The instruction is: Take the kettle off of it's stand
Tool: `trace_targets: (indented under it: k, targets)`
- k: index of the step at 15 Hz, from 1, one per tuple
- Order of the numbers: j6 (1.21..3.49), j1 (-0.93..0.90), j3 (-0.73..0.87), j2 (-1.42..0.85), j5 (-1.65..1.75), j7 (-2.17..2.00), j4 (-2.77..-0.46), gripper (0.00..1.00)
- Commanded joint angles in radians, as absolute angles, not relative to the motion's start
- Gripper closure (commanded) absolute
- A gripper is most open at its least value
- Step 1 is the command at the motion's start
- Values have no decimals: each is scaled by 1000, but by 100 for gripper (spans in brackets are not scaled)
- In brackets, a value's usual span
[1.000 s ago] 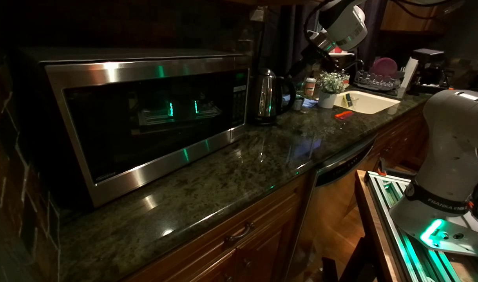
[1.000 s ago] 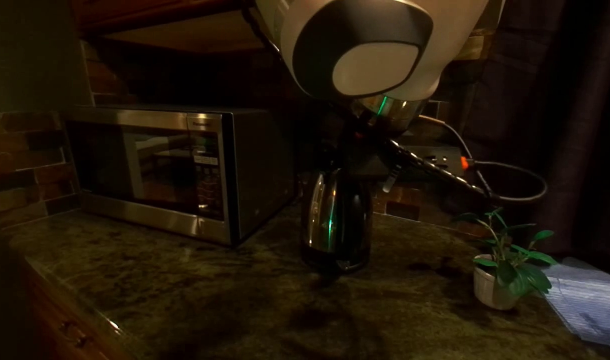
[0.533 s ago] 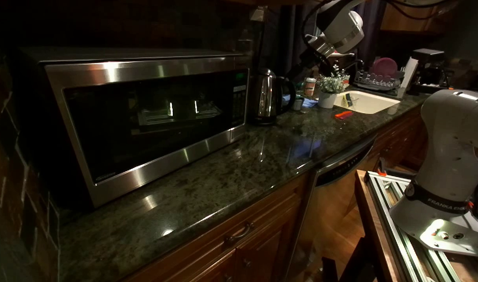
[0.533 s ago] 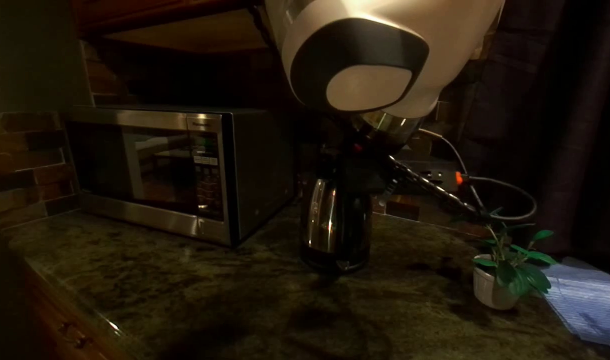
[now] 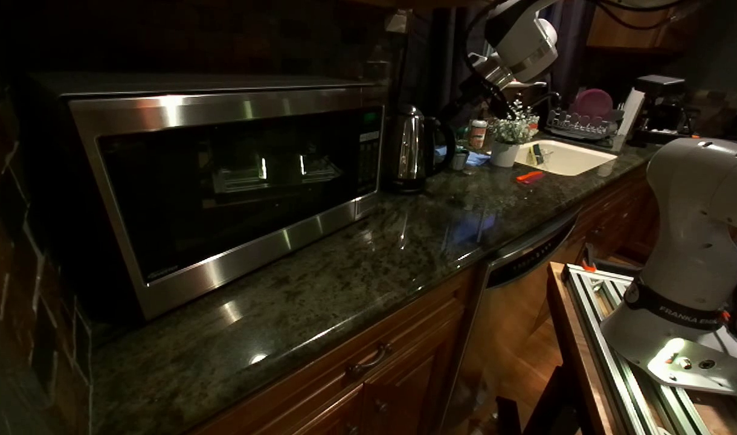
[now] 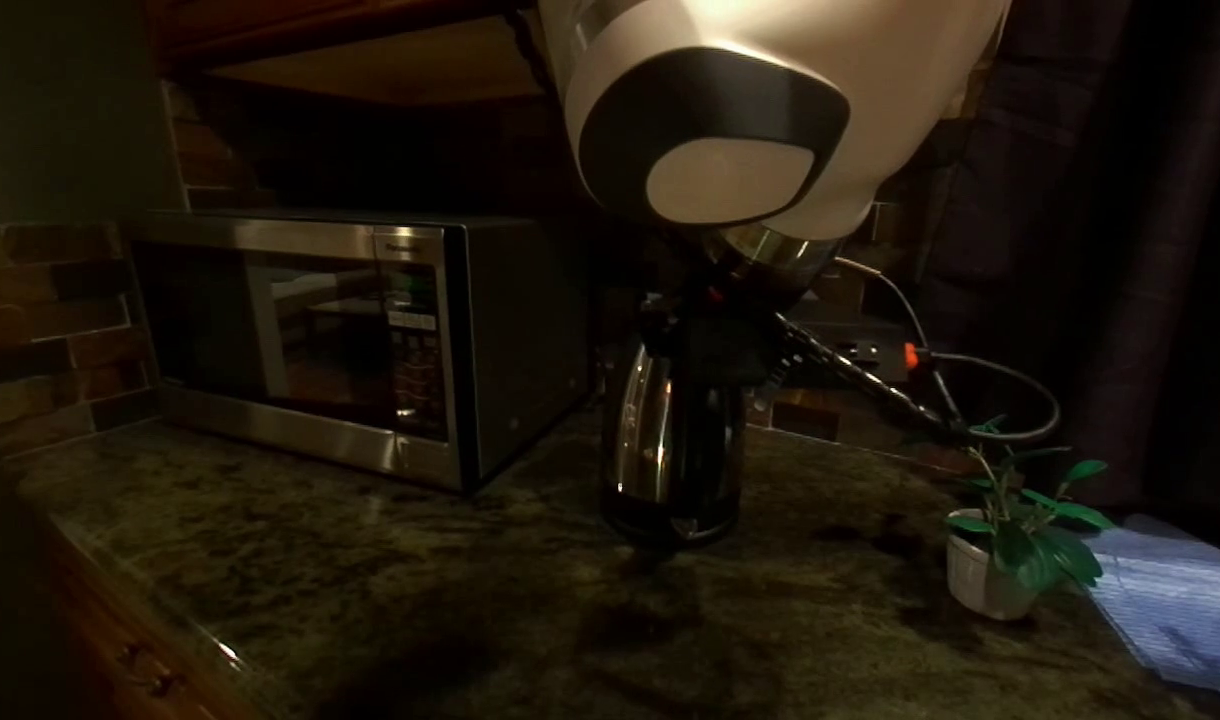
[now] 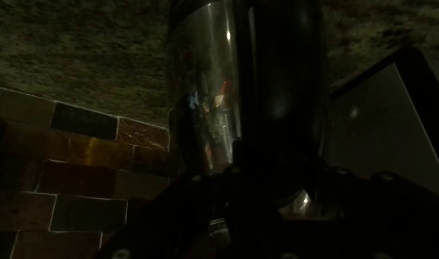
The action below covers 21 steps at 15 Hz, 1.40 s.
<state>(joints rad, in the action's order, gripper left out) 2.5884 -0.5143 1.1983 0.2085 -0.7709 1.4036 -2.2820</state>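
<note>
In the wrist view the kettle [image 7: 212,72] fills the middle, its far end cut off by the edge of view; the left flank is shiny steel with coloured reflections, the right side nearly black. The gripper [image 7: 277,162] stands at the near end, one dark finger to each side, and the gloom hides whether they touch anything. Speckled counter [image 7: 79,46] lies far, on both sides of the kettle, with tiled wall [image 7: 86,212] to the left and, to the right, the flat grey side of the microwave [image 7: 378,133], edged in black
</note>
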Motion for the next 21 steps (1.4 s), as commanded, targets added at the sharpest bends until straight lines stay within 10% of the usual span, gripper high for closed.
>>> trace_targets:
  k: [1, 21]
  targets:
    - [2584, -539, 1219, 219, -802, 1435, -2273, 87]
    - [2581, -431, 1033, 421, -805, 1549, -2282, 87]
